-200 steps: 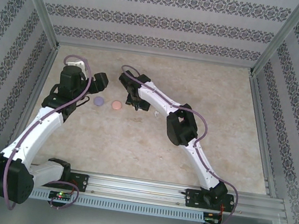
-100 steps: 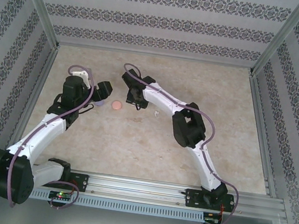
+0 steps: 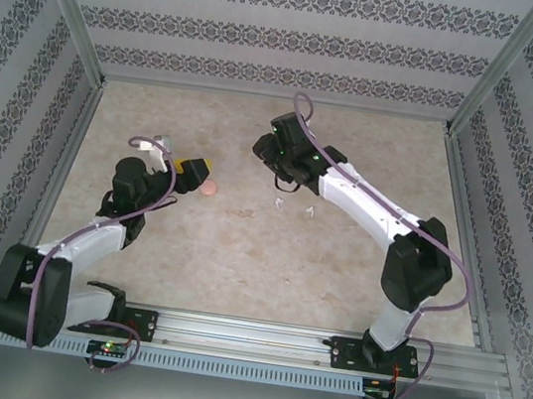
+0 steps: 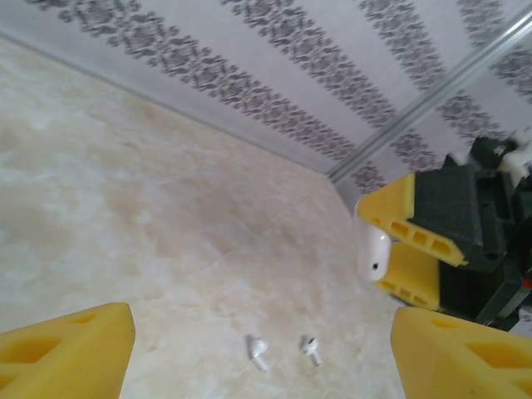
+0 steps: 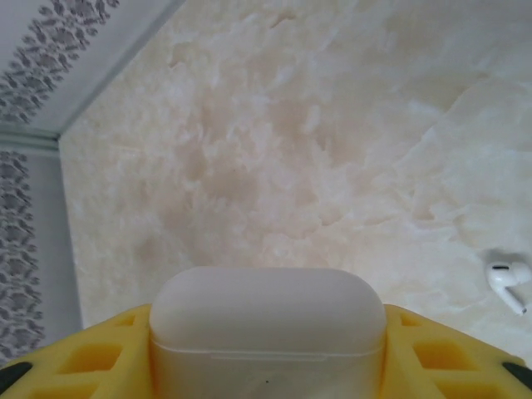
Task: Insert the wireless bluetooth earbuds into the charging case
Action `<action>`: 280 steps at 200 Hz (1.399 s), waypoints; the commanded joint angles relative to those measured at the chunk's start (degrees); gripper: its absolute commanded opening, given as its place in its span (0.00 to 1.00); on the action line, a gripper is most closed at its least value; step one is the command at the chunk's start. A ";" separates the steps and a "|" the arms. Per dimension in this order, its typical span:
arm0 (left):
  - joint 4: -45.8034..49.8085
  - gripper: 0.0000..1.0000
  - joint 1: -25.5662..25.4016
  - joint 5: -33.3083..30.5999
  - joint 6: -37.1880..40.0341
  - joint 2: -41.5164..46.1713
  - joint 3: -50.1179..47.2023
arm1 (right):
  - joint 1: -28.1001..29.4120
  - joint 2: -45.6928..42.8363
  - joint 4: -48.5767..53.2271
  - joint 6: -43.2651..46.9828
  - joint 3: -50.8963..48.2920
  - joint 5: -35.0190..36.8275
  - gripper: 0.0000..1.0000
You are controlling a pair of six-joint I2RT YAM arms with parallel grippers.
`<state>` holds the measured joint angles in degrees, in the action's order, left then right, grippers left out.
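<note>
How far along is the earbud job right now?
Done: no bud visibly seated. In hand: the right end effector grips the white charging case, lid apparently closed. Left to do: two white earbuds lie loose on the table; the left end effector is open and empty, pointing toward them. Both need inserting.

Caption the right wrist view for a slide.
Right gripper holds a white charging case over the marbled table; one white earbud lies at right.
</note>
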<state>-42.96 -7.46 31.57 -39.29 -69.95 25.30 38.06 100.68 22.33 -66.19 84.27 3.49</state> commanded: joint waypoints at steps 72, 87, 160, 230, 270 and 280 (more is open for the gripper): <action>-18.10 0.74 -8.71 13.75 -2.04 -14.97 8.26 | 2.28 -6.30 -13.64 -22.44 -10.27 -0.81 0.34; -17.86 0.73 -9.76 13.31 -1.09 -16.19 9.06 | 2.56 -6.07 -14.54 -23.18 -10.31 -1.37 0.34; -20.44 0.62 -10.44 13.94 -0.76 -21.54 12.03 | 3.91 -6.22 -14.45 -23.23 -9.15 -0.93 0.34; -21.24 0.54 -11.29 14.21 -1.05 -24.91 14.55 | 4.72 -6.00 -14.95 -23.20 -8.25 -1.20 0.34; -21.44 0.48 -11.78 14.16 -1.01 -25.76 14.95 | 4.80 -6.03 -15.33 -23.33 -8.50 -1.31 0.34; -21.40 0.47 -11.80 14.03 -1.05 -25.93 14.93 | 4.78 -6.07 -15.43 -23.36 -8.59 -1.36 0.34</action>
<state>-60.58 -18.55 44.80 -41.52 -95.13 38.89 42.17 96.25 8.67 -88.71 74.26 2.24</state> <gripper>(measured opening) 0.482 0.519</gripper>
